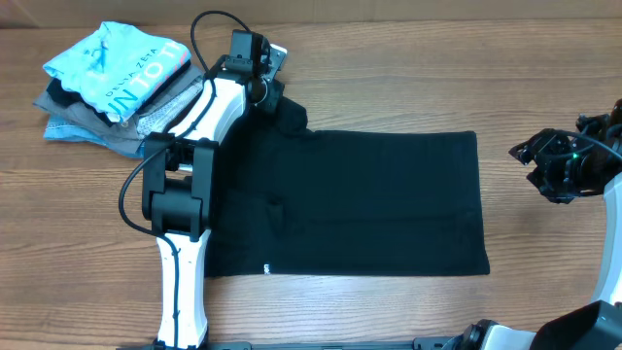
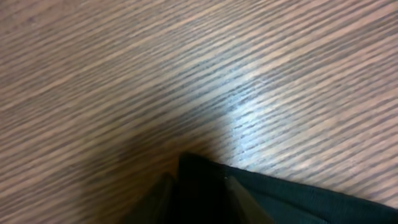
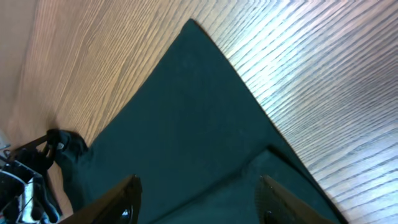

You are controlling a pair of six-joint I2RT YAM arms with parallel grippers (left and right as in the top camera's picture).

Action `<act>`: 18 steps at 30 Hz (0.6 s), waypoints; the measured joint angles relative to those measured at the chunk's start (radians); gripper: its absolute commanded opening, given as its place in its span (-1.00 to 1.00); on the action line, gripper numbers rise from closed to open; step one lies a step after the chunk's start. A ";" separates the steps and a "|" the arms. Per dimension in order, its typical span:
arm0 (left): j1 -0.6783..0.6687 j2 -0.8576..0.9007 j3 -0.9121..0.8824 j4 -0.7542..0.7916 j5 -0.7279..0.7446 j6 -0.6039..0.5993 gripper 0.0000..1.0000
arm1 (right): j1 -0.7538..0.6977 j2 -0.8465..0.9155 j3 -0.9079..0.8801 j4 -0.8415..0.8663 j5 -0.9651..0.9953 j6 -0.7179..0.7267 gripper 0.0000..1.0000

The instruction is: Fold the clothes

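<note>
Well, the plain black soft-fabric T-shirt (image 1: 369, 199) lies flat on the wooden counter (image 1: 389, 58). The left tool (image 2: 198, 185) is closing around its far-left corner; the right tool (image 3: 199, 199) gapes empty beside its right edge. Best to carry that corner low and taut, edges flush. Its white hem mark (image 1: 267, 269) is unreadable; the light-blue folded shirt (image 1: 117, 73) beyond reads partly "N TO".

Soft, even light falls from above on the table (image 1: 389, 58). The overhead view is sharp throughout, with faint shadows hugging the left arm (image 1: 182, 282). The black shirt (image 1: 369, 204) swallows nearly all detail, and its folds are barely readable. The left wrist view is smeared, its wood grain streaked, with a pale glare patch toward 3 o'clock. The left pincer (image 2: 198, 182) at 6 o'clock is a dark blur. The right wrist view is crisper, with bright sheen at 2 o'clock. The right pincer (image 3: 199, 186) is out of focus at 6 o'clock.
</note>
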 measured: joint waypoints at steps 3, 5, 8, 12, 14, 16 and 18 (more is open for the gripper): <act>0.004 0.000 0.018 -0.053 0.001 -0.006 -0.72 | 0.000 0.000 0.000 0.047 0.006 -0.003 0.28; 0.007 0.000 0.039 -0.116 0.001 -0.010 -0.77 | 0.000 0.000 0.000 0.128 0.007 -0.010 0.24; 0.019 -0.003 0.073 -0.192 0.000 -0.010 -0.78 | 0.001 0.001 0.000 0.229 0.006 -0.031 0.21; 0.029 -0.024 0.128 -0.270 0.000 -0.012 -0.82 | 0.017 0.029 0.000 0.324 0.006 -0.042 0.22; 0.032 -0.046 0.147 -0.290 0.001 -0.023 -0.82 | 0.039 0.064 0.000 0.377 0.007 -0.047 0.23; 0.032 -0.075 0.154 -0.305 0.004 -0.034 -0.82 | 0.066 0.110 0.000 0.436 0.016 -0.050 0.23; 0.031 -0.106 0.158 -0.328 0.016 -0.037 -0.81 | 0.091 0.165 0.000 0.495 0.033 -0.052 0.24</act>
